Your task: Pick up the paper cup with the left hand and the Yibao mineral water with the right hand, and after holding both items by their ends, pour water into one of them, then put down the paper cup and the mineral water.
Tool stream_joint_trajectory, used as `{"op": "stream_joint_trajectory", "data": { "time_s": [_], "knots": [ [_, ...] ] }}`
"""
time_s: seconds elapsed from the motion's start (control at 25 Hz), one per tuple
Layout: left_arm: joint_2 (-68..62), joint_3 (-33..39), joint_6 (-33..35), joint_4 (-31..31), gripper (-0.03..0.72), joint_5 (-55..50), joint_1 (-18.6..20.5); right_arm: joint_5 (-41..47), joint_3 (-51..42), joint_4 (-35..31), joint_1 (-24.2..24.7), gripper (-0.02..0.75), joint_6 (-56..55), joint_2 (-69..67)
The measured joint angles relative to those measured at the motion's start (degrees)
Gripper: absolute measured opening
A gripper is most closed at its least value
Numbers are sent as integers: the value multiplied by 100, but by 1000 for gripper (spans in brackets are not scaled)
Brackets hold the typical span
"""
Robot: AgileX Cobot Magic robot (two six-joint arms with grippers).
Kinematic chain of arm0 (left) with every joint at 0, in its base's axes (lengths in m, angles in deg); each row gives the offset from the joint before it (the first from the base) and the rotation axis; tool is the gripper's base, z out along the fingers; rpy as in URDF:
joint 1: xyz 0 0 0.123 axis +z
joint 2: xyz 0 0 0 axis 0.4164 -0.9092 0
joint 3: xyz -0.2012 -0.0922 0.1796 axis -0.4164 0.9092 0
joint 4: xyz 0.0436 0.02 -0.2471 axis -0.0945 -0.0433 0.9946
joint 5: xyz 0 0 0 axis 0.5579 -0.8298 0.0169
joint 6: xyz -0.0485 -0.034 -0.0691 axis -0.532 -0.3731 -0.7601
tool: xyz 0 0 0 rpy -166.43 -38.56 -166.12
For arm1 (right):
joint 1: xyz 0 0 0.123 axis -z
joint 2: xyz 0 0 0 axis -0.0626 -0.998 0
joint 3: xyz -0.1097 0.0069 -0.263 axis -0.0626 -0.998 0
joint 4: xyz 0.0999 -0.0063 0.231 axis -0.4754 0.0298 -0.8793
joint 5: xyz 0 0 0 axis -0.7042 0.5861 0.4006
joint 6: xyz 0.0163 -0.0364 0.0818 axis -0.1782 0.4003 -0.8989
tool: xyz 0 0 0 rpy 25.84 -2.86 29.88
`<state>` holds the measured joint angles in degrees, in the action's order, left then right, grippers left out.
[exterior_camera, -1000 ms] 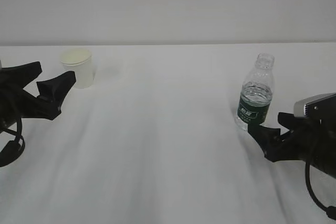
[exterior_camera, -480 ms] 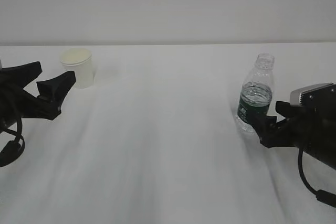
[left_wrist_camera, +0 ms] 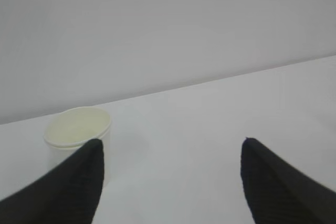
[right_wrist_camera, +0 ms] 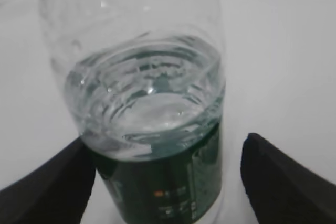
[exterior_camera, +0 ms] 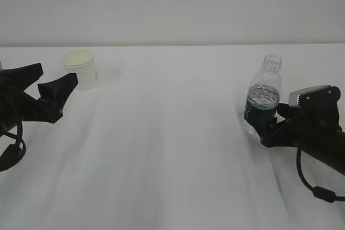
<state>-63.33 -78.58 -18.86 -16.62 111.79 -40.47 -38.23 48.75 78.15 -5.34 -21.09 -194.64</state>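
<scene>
White table [exterior_camera: 172, 149]: right tool [exterior_camera: 263, 125] straddles upright Yibao mineral water [exterior_camera: 262, 96].

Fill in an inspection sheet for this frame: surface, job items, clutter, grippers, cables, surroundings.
Surface: white table, bare between the items.
Job's things: paper cup upright, far left; Yibao mineral water upright, capless, part full, at right.
Clutter: nothing seen.
Grippers: left hand open, short of the cup, which sits toward its left finger in the wrist view; right hand open, fingers either side of the bottle's label, not closed.
Cables: black cable loops under the right arm; another at far left.
Surroundings: plain pale wall.
</scene>
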Motion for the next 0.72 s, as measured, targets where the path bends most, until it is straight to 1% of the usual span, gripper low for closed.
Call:
{"op": "stream_joint_trajectory", "data": {
  "time_s": [0.44,0.72],
  "knots": [
    [0,0,0,0,582,0,0,0,306,0,0,651,-13,-28],
    [0,0,0,0,582,0,0,0,523,26,0,651,-256,-360]
  ]
}}
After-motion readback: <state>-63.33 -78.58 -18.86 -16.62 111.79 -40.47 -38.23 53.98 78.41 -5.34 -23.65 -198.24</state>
